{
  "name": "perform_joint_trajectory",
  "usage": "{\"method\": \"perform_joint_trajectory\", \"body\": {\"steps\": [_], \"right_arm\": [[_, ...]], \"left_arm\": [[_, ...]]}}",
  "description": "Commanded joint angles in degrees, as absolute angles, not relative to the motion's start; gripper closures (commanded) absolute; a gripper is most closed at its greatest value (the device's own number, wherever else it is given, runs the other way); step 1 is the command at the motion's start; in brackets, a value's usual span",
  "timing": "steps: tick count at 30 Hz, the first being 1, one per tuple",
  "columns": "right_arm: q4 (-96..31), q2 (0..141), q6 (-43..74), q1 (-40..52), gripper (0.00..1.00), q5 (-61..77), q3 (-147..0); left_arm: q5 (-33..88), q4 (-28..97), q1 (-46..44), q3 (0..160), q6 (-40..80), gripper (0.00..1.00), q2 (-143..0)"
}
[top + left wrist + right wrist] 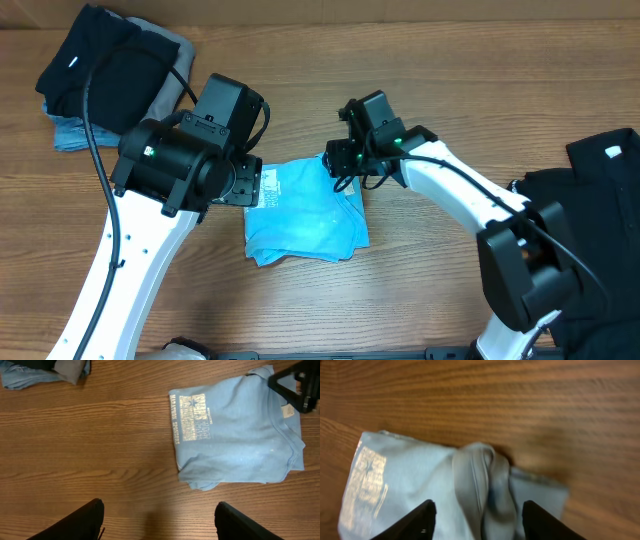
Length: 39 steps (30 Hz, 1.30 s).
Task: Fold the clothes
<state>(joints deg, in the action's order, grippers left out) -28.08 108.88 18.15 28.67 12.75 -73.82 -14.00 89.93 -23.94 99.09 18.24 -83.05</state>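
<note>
The light blue T-shirt (305, 215) lies folded into a small rectangle at the table's middle. Its pale lettering (189, 420) and white neck label (287, 411) show in the left wrist view. My left gripper (160, 520) is open and empty over bare wood just left of the shirt. My right gripper (479, 520) is open at the shirt's far right corner, its fingers on either side of a bunched ridge of cloth (480, 480). It also shows in the left wrist view (297, 387). A black garment with a white label (100, 65) tops a pile at the far left.
The far-left pile also holds grey and light blue cloth (70, 135). Another black garment with a white label (600, 190) lies at the right edge beside my right arm. Bare wooden table (430, 270) surrounds the folded shirt.
</note>
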Motion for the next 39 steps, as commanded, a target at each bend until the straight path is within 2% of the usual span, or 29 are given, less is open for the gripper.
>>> {"method": "perform_joint_trajectory", "body": {"steps": [1, 4, 6, 12, 17, 18, 22, 27, 32, 36, 37, 39], "right_arm": [[-24.97, 111.66, 17.8, 30.02, 0.46, 11.57, -74.96], [-23.57, 113.27, 18.02, 30.0, 0.51, 11.55, -74.96], [-23.07, 113.82, 18.26, 30.0, 0.59, 11.57, -74.96], [-22.87, 113.62, 19.99, 28.56, 0.73, 12.58, -75.99], [-23.18, 112.53, 20.21, 25.12, 0.82, 26.92, -77.03], [-23.05, 111.96, 20.97, 23.51, 0.87, 31.4, -77.34], [-23.55, 111.42, 24.34, 19.92, 0.96, 35.62, -77.38], [-28.05, 111.42, 25.82, 16.62, 0.96, 39.46, -77.34], [-34.15, 111.42, 25.65, 15.84, 0.89, 40.88, -77.34], [-35.2, 111.42, 22.37, 15.92, 0.87, 43.51, -77.34], [-35.05, 111.42, 22.02, 16.08, 0.85, 43.33, -77.34], [-33.98, 111.42, 22.04, 16.23, 0.69, 42.19, -77.32]], "left_arm": [[-14.94, 89.67, -23.59, 99.37, 17.8, 0.26, -83.15], [-14.7, 89.67, -23.59, 99.37, 17.8, 0.25, -83.15], [-13.93, 89.58, -23.59, 99.37, 17.8, 0.25, -83.15], [-13.5, 89.21, -23.59, 99.37, 17.8, 0.23, -83.15], [-13.47, 89.17, -23.59, 99.37, 17.8, 0.24, -83.15], [-13.47, 89.14, -23.59, 99.37, 17.8, 0.24, -83.15], [-13.47, 88.84, -23.59, 99.37, 17.8, 0.24, -83.15], [-13.5, 88.79, -23.59, 99.37, 17.8, 0.24, -83.15], [-13.5, 88.33, -23.59, 99.37, 17.8, 0.24, -83.15], [-13.47, 88.23, -23.59, 99.37, 17.78, 0.24, -83.15], [-13.47, 88.25, -23.59, 99.37, 17.8, 0.24, -83.15], [-13.47, 88.25, -23.59, 99.37, 17.78, 0.24, -83.15]]}}
